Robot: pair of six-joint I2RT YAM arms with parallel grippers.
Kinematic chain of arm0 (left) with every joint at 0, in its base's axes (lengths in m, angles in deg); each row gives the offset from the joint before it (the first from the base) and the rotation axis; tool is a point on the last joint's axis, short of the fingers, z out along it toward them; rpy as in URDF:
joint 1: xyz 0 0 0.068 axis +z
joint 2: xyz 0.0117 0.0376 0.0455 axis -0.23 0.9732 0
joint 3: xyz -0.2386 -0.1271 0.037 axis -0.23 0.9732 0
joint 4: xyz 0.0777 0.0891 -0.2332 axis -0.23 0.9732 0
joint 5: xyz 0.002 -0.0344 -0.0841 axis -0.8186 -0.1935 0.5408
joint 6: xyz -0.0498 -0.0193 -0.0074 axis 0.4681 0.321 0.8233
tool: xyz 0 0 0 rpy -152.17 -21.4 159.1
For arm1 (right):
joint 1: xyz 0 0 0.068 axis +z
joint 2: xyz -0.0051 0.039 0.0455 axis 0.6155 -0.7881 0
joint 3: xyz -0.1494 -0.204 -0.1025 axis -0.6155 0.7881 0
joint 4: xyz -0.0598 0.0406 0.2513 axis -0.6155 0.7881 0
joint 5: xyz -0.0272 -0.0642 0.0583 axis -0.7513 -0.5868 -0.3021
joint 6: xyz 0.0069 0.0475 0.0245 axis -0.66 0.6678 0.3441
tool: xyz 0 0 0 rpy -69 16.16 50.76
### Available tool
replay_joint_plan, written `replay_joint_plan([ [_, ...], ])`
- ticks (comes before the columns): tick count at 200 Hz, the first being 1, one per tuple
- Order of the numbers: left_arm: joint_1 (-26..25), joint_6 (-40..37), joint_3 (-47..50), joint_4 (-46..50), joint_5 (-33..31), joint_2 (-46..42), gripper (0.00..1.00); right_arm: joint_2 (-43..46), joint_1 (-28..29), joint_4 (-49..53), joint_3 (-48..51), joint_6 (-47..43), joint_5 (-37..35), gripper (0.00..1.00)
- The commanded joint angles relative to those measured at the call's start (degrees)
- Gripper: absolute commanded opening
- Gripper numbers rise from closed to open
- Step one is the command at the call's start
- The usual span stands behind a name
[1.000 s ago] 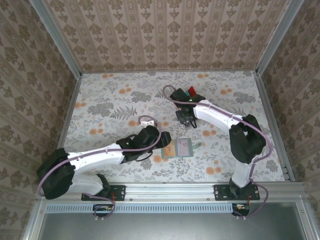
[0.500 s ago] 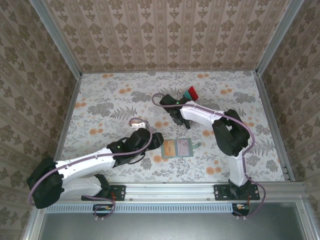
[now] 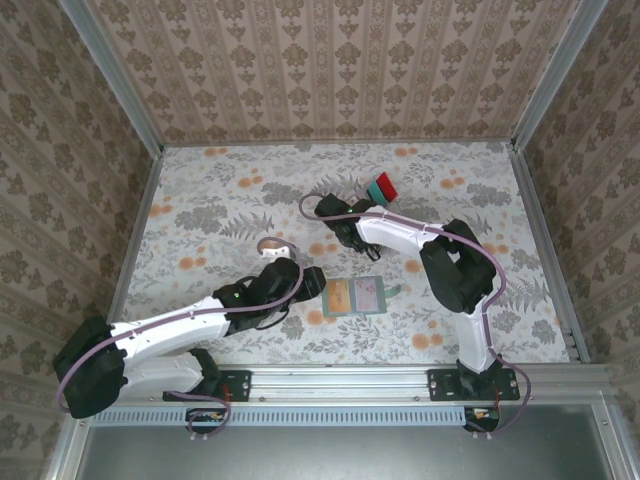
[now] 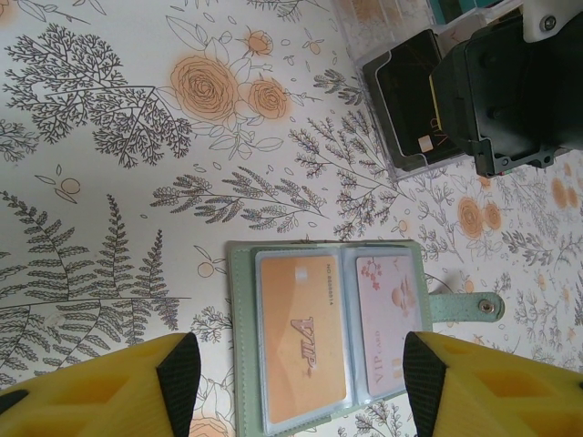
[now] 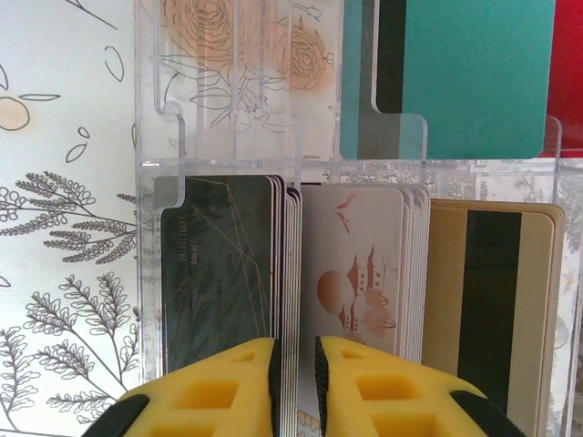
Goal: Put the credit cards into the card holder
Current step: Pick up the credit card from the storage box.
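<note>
card holder (image 4: 241,364): open flat on the surface (image 4: 109,228), two cards already sleeved
left fingers (image 4: 100,387): wide, straddling it, probably to steady it
right fingers (image 5: 219,387): narrow, poised just over credit cards (image 5: 360,273) edge-on in the clear tray (image 5: 237,82) at the holder's 12 o'clock, next pick I reckon

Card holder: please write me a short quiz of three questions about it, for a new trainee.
1. True or false: the card holder lies open.
2. How many cards sit in its pockets? A) none B) two C) four
3. Fill in: the left gripper is ____ (open or shut).
Key: 1 true; 2 B; 3 open.
</note>
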State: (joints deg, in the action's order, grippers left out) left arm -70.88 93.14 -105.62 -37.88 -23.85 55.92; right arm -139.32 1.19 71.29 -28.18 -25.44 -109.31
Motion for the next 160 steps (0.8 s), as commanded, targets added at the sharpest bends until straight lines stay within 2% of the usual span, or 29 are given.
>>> replay_joint_plan([
  [1, 0.49, 0.84, 0.51, 0.29, -0.24, -0.10, 0.64, 0.80, 0.11, 0.63, 0.55, -0.47, -1.74, 0.21],
  [31, 0.51, 0.78, 0.41, 0.55, 0.00, -0.09, 0.64, 0.85, 0.11, 0.59, 0.37, 0.31, 3.01, 0.26],
  [51, 0.46, 0.93, 0.32, 0.57, -0.03, -0.09, 0.64, -0.27, 0.09, 0.66, -0.10, 0.24, 2.69, 0.31],
  [119, 0.61, 0.97, 0.21, 0.73, 0.05, 0.28, 0.64, -2.78, 0.27, 0.50, 0.14, -0.44, -3.30, 0.31],
  [160, 0.68, 0.93, -0.20, 0.65, 0.18, 0.77, 0.65, -1.09, 0.28, -0.79, 1.26, -0.63, -4.90, 0.24],
])
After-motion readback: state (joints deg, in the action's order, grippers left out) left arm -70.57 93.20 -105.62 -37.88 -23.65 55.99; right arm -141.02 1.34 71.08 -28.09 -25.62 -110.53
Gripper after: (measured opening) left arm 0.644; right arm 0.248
